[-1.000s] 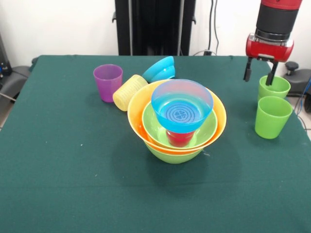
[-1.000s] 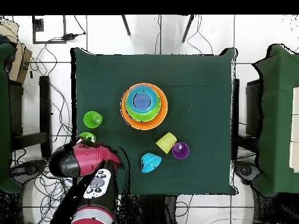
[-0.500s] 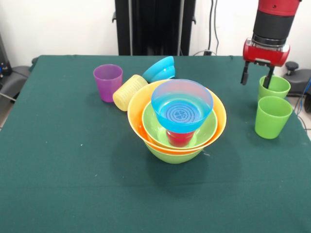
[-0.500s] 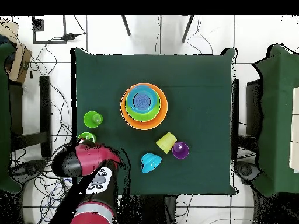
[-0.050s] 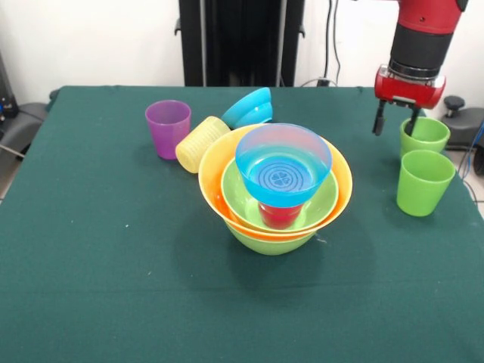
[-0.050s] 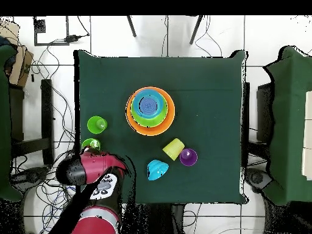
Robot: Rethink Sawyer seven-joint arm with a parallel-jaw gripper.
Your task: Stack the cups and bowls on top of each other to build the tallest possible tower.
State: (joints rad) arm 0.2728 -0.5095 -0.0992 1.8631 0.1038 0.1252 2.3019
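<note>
The tower [image 5: 277, 193] stands mid-table: a lime green bowl, the orange bowl [image 5: 342, 180], a second lime bowl, a red cup [image 5: 280, 215] and a blue bowl [image 5: 283, 166] on top. From overhead the tower [image 6: 150, 110] shows as nested rings. A purple cup [image 5: 168, 127] stands upright, a yellow cup [image 5: 200, 144] lies on its side, and another blue bowl [image 5: 249, 107] leans tilted behind them. Two green cups [image 5: 426, 136] [image 5: 423, 181] stand at the right. My gripper [image 5: 393, 125] hangs open and empty at the farther green cup's rim, one finger inside the cup and the other outside.
The green cups [image 6: 96, 125] [image 6: 91, 144] sit close to the table's left edge in the overhead view, beside the arm's red head [image 6: 91, 170]. The yellow cup [image 6: 173, 148], purple cup [image 6: 188, 157] and blue bowl [image 6: 157, 170] cluster near the robot's side.
My gripper has come down a little and slightly sideways at the farther green cup, staying open. The cups, bowls and tower have not moved.
</note>
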